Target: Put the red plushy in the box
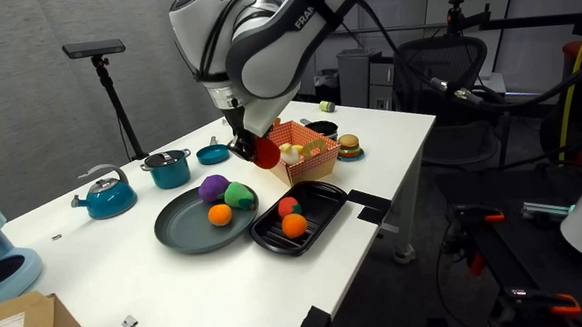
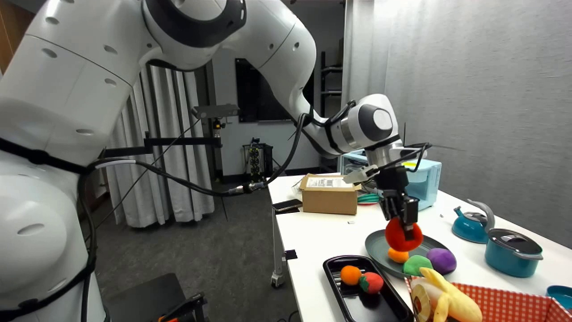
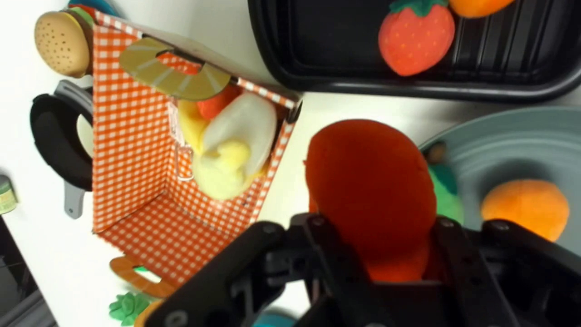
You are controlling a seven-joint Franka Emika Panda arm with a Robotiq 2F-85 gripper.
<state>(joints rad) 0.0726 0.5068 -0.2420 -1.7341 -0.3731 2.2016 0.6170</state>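
Observation:
The red plushy [image 3: 370,181] is held between the fingers of my gripper [image 3: 380,222], which is shut on it. In both exterior views the plushy [image 1: 267,154] [image 2: 395,238] hangs above the table, beside the box and apart from it. The box [image 1: 319,168] has orange-red checked walls and an open top. In the wrist view the box [image 3: 129,150] lies to the left of the plushy, with yellow and white soft items and a red piece at one end. The opposite end shows bare checked floor. An exterior view shows the box [image 2: 505,300] partly cut off.
A black tray [image 1: 324,229] holds a strawberry toy [image 3: 416,41] and an orange ball [image 1: 294,225]. A grey plate [image 1: 185,232] holds purple, green and orange toys. A toy burger [image 1: 349,144], a black pan [image 3: 61,141] and a teal pot [image 1: 172,174] stand near the box.

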